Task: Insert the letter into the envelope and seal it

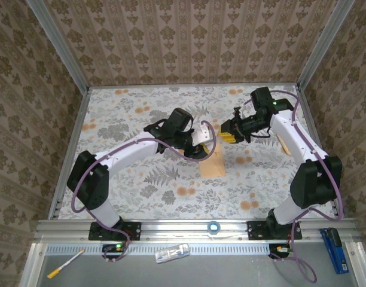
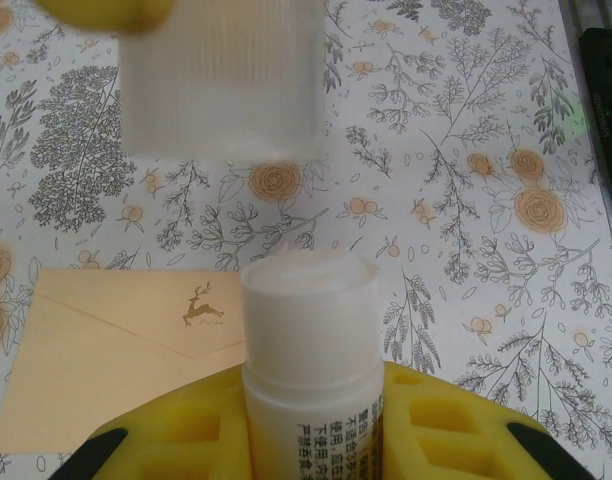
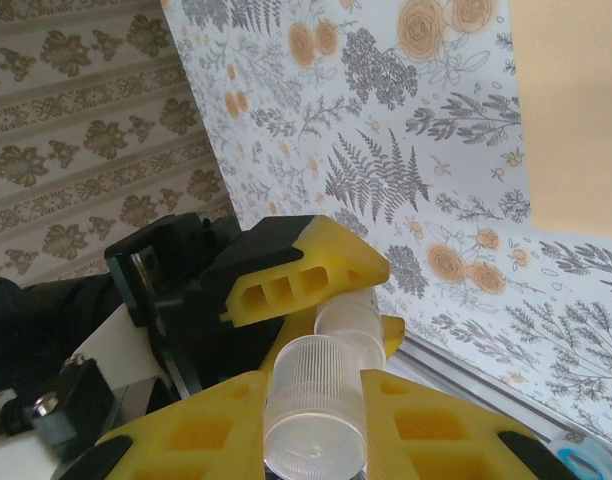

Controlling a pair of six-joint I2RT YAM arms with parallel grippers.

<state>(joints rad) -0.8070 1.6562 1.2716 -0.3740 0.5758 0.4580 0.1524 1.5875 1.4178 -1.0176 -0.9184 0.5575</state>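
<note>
The tan envelope (image 1: pixel 212 164) lies flat on the floral tablecloth, flap side up with a small deer print (image 2: pixel 202 304); its corner shows in the right wrist view (image 3: pixel 571 110). The letter is out of view. My left gripper (image 2: pixel 311 392) is shut on a white glue stick (image 2: pixel 308 350) whose top is bare, held above the envelope. My right gripper (image 3: pixel 314 400) is shut on the ribbed clear cap (image 3: pixel 314 410), a short gap off the stick's tip (image 3: pixel 352 318). The two grippers (image 1: pixel 201 140) (image 1: pixel 226 133) meet mid-table, just beyond the envelope.
A tan strip (image 1: pixel 283 143) lies on the cloth beside the right arm. On the near rail and shelf sit a small tape roll (image 1: pixel 214 227), a clear packet (image 1: pixel 172 253), a pen (image 1: pixel 66 263) and a blue tool (image 1: pixel 334 250). Metal frame posts edge the table.
</note>
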